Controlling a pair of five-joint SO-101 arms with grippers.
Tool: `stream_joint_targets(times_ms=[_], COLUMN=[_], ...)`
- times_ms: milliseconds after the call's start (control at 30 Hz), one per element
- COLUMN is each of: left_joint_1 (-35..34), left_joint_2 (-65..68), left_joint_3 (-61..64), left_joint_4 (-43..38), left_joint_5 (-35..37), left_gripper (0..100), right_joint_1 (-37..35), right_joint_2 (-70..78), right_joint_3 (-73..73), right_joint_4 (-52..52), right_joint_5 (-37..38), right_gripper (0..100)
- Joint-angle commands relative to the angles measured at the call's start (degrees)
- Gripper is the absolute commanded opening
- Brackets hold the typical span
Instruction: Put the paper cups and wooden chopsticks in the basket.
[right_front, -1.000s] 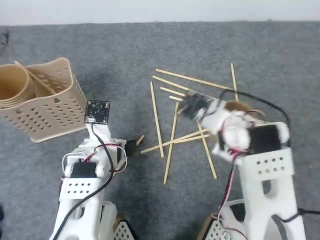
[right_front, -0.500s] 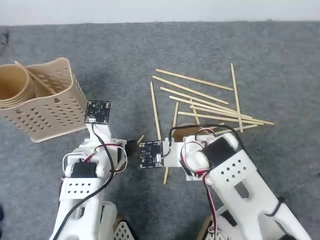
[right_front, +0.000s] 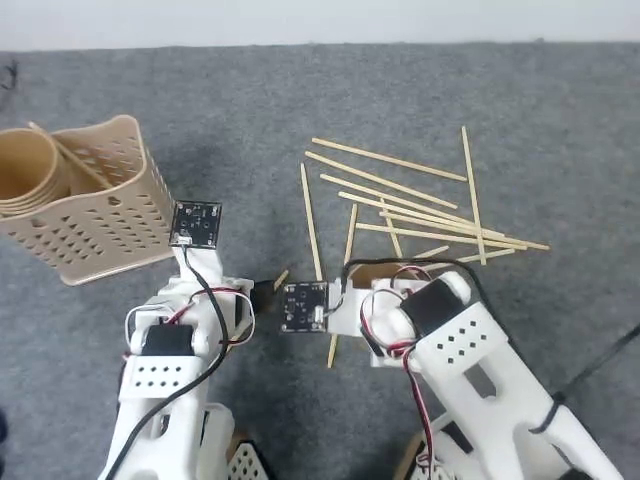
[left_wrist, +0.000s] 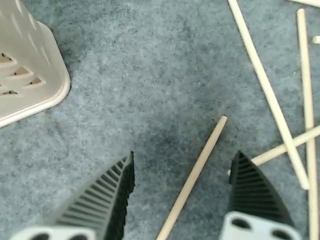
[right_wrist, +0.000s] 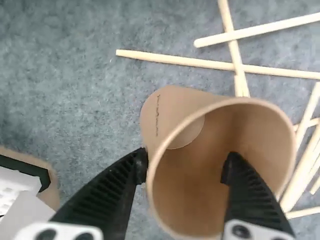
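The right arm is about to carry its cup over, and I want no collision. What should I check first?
1. Cup in right end effector: not ok, jaws open around its wall.
2. Route to basket: not ok, left arm sits between.
3. Room in basket: ok, beside stacked cups.
4. Left end effector: ok, open over a chopstick.
5. Grip firmness: not ok, not clamped.
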Motion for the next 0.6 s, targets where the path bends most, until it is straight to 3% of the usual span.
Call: stream_joint_targets(times_ms=[0,333,433,567], left_joint_1=[0.4,0.0,1.2,7.3], left_joint_2=[-0.4,-0.4,-0.4,-0.4], left_joint_3=[-0.7,-0.9,-5.1,-18.2], left_joint_4=[-1.1,-1.2,0.6,11.4], left_joint_5=[0.0,0.0,0.0,0.0], left_gripper=[29,29,29,29], right_joint_1=[-0.4,0.4,7.0,21.0], right_joint_2=[-1.2,-1.2,-1.2,-1.1], right_joint_3=[-10.2,-42.0,-46.9,-45.6], right_joint_4=[4.4,20.7,21.4,18.6], right_joint_5=[-1.1,-4.9,-6.9,-10.2], right_gripper=[27.0,27.0,27.0,27.0])
